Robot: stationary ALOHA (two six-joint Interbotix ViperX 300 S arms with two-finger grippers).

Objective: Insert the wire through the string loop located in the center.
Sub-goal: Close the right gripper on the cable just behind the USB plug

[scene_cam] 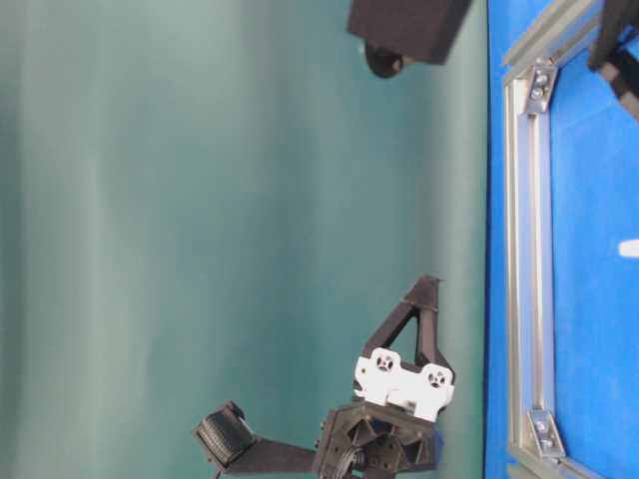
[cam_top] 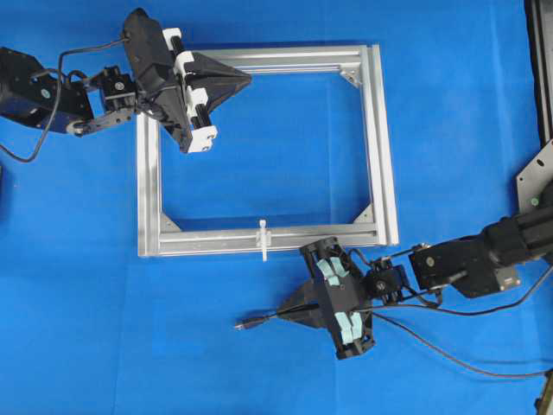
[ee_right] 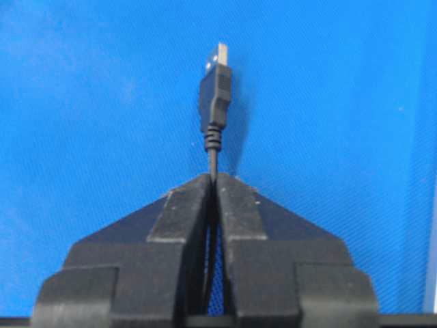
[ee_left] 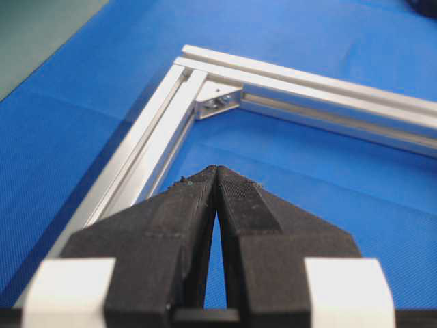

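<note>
The wire is a thin black cable ending in a small plug. My right gripper is shut on it just behind the plug, below the frame. In the right wrist view the plug sticks out straight ahead of the shut gripper. The string loop is a small white upright strip on the middle of the frame's near bar, up and slightly right of the plug; it also shows in the table-level view. My left gripper is shut and empty over the frame's far-left corner, with the far-right corner visible in its wrist view.
A silver aluminium frame lies on the blue mat; its corner bracket is ahead of the left gripper. The wire's loose length trails right across the mat. The frame's rail shows in the table-level view.
</note>
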